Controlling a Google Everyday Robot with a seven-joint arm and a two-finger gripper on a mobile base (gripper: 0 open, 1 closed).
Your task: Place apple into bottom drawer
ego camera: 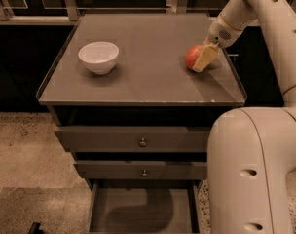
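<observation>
1. The apple (191, 56) sits on the cabinet top (148, 79), about midway from front to back, near the right edge. It appears to rest on the surface and is not lifted.
2. The gripper (205, 57) is down at the apple, touching or just beside its right side, with its pale yellow tip lying across the fruit. Whether it has closed on the apple or is only set against it, I cannot tell from this view.
3. The bottom drawer (143, 213) is already pulled out below the two knobbed drawers (138, 139), which are nearly closed. Its floor shows bare, with only a shadow across it, so the opening needs no further work.
4. A white bowl (99, 56) stands on the left of the top, well apart from the apple and out of the way.
5. By my reading, the task is at an early stage: the reach is made and the drawer is ready, but the apple has not left the top.
6. What is left: a secure grasp, a lift clear of the raised edge, a carry forward and down past the upper drawer fronts, and a release inside the bottom drawer.
</observation>
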